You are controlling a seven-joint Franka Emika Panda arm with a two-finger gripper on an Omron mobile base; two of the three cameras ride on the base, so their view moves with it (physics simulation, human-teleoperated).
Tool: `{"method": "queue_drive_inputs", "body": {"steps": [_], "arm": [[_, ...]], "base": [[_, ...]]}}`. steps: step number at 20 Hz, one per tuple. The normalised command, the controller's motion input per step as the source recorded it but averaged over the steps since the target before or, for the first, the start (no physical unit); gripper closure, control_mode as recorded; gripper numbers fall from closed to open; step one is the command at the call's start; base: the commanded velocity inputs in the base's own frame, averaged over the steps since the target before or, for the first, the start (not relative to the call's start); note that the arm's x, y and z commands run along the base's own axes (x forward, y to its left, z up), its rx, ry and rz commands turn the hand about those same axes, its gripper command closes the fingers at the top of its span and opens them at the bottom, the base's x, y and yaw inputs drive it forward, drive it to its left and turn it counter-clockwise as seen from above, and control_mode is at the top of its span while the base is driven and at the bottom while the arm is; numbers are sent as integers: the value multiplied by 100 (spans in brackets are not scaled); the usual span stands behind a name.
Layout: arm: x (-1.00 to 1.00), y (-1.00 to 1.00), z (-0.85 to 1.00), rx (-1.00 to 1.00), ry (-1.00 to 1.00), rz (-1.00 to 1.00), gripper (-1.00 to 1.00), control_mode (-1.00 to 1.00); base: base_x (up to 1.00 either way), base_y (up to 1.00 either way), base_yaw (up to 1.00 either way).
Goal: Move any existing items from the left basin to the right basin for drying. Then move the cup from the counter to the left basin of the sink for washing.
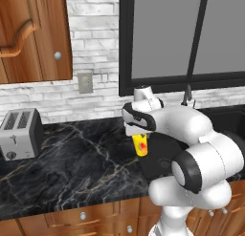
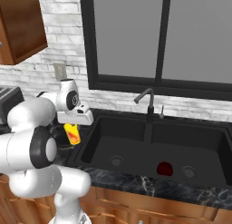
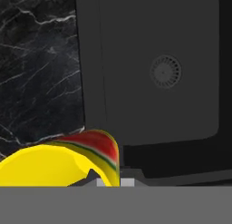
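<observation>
**A:** Where does your cup [image 2: 72, 133] sit right now?

**B:** It hangs under your gripper [image 2: 72, 128], lifted off the counter [image 1: 72, 163], just left of the sink's [image 2: 154, 148] left rim. In the hand view the yellow body with its red mark [image 3: 97, 146] sits right at the fingertips, so your gripper looks clamped on the cup, though the fingers themselves are mostly hidden behind it.

**A:** And the dark red object?

**B:** You can see it already lying in the right basin [image 2: 213, 146], near the drain: the red item [image 2: 164, 168]. So judge the first half of the task done; the cup is what remains.

**A:** Which way do I go from here?

**B:** The left basin [image 2: 115, 146] lies to the right of your gripper and lower. The hand view looks down past the cup at the basin floor and its round drain [image 3: 165, 72], with the basin's left wall running almost directly beneath the cup. You need a short carry rightward to clear that rim before you lower; drop too early and the cup would likely catch the edge or land back on the counter.
</observation>
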Motion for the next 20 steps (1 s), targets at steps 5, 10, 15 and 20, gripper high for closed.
{"method": "queue_drive_inputs", "body": {"steps": [5, 10, 15, 20], "arm": [[5, -77, 0, 0, 0, -2, 100, -100], [6, -66, -3, 0, 0, 0, 100, -100], [18, -43, -19, 0, 0, 0, 100, -100], [25, -29, -29, 0, 0, 0, 100, -100]], "base": [[0, 0, 0], [0, 0, 0], [0, 0, 0], [0, 0, 0]]}}
